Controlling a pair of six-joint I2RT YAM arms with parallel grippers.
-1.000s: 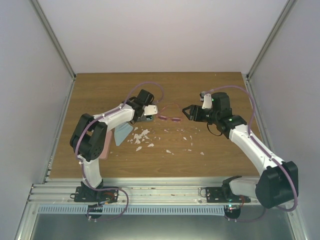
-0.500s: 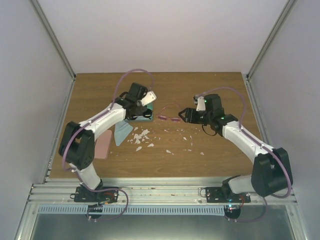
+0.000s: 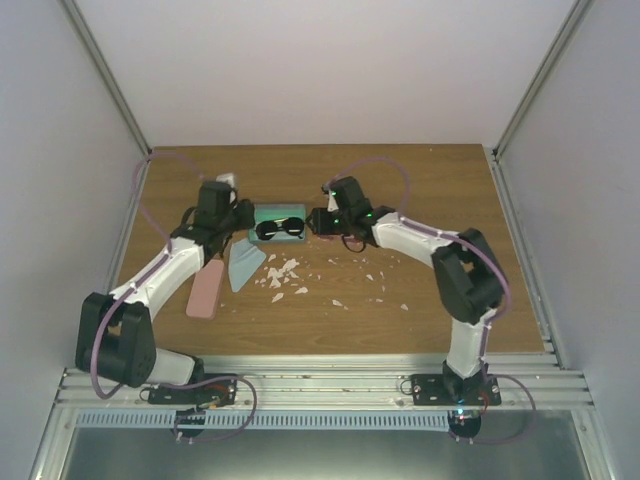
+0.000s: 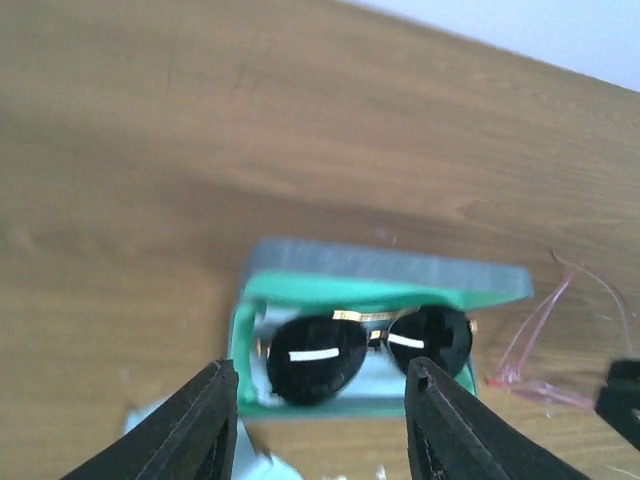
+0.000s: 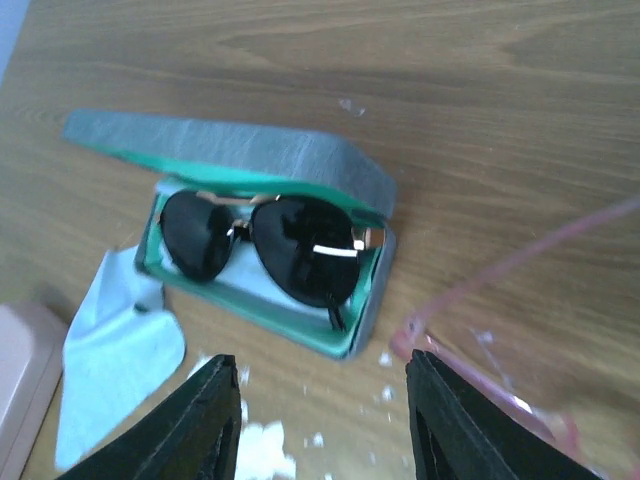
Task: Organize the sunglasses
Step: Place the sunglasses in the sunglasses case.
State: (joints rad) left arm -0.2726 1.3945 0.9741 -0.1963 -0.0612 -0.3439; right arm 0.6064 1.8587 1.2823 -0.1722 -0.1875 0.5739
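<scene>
Brown wooden worktop (image 3: 420, 190); dark-lensed black-framed sunglasses (image 5: 265, 245) lie inside the open grey, green-lined case (image 5: 230, 150); pink-framed sunglasses (image 4: 535, 388) just beside it; I see my left hand (image 4: 320, 420) and right hand (image 5: 322, 420) part-open, empty.

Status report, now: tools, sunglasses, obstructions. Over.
Left tool open, empty. Right tool open, empty. Dark sunglasses lie in open case; pink sunglasses loose on table beside it. White scraps scattered near case.

No writing, label, brand name, number or sign can be read on anything in these views.
</scene>
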